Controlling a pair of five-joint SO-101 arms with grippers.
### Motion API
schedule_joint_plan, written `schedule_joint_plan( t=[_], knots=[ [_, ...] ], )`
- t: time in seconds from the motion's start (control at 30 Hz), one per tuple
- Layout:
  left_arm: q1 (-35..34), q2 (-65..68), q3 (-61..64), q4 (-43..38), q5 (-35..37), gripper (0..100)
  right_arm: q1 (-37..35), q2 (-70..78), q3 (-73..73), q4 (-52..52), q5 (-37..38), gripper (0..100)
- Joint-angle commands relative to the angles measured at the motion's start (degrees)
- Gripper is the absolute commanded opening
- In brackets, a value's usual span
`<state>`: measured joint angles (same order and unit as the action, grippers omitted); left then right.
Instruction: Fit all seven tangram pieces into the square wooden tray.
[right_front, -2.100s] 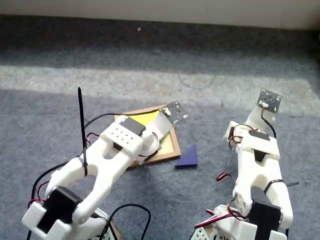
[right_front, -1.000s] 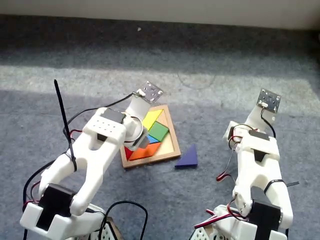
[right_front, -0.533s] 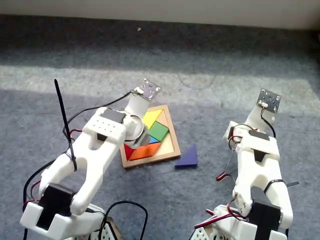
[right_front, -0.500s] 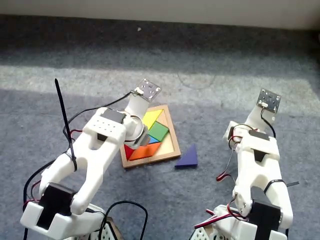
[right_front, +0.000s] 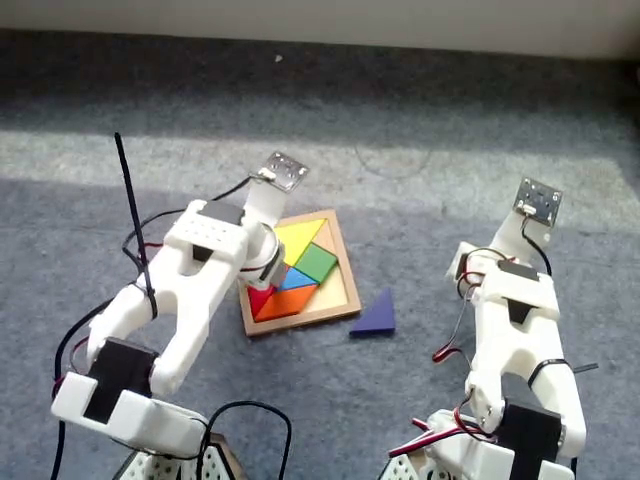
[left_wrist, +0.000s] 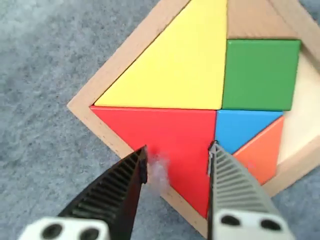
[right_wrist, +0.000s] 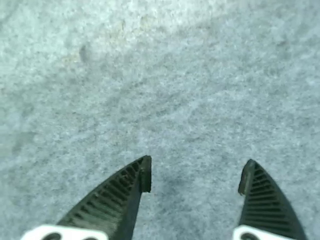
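- Left wrist view: my left gripper is hovering, fingers spread, over the square wooden tray.
- Outside, a dark-blue triangular piece is awaiting my grasp, I judge.

Left gripper overhung square wooden tray's left side; tray's bare right strip and dark-blue triangular piece, right of the tray, lay uncovered.

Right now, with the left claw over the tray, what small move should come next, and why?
Probably swing the right claw toward the purple triangle. It lies on the carpet beside the wooden tray, whose floor is bare along that side. The left claw hovers open above the red piece, holding nothing, and the right arm stands nearer the triangle.
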<state>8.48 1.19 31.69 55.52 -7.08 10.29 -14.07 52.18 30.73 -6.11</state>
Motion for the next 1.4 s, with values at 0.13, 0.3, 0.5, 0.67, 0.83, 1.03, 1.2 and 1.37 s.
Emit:
schedule_joint_plan(
  t=[0.13, 0.3, 0.5, 0.67, 0.83, 1.03, 1.2, 1.37],
  knots=[
    [-2.6, -6.2, -2.0, 6.8, 0.5, 19, -0.5, -0.3, -2.0, -1.0, -0.3, 27.4],
    [-2.6, -16.7, 0.0, 10.7, 0.5, 19, -0.6, -0.2, -2.0, -1.1, -0.3, 27.4],
    [-2.7, -30.5, 11.7, 8.4, 0.5, 19, -0.6, -0.2, -2.0, -1.1, -0.3, 27.4],
    [-5.6, -41.9, 24.8, 0.3, 0.5, 19, -0.6, -0.2, -2.0, -1.1, -0.5, 27.4],
    [-11.3, -53.9, 35.6, -6.2, 0.5, 19, -0.6, -0.2, -2.0, -1.1, -0.6, 27.4],
    [-12.5, -65.4, 43.7, -7.6, 0.6, 19, -0.7, -0.3, -2.2, -1.1, -0.6, 27.4],
    [-12.5, -73.5, 49.6, -7.6, 0.6, 18, -3.8, -0.3, -2.0, -1.0, -0.7, 27.4],
    [-12.5, -81.3, 55.0, -7.6, 0.4, 8, -5.8, -0.9, -2.2, 0.2, -4.5, 27.4]
  ],
)
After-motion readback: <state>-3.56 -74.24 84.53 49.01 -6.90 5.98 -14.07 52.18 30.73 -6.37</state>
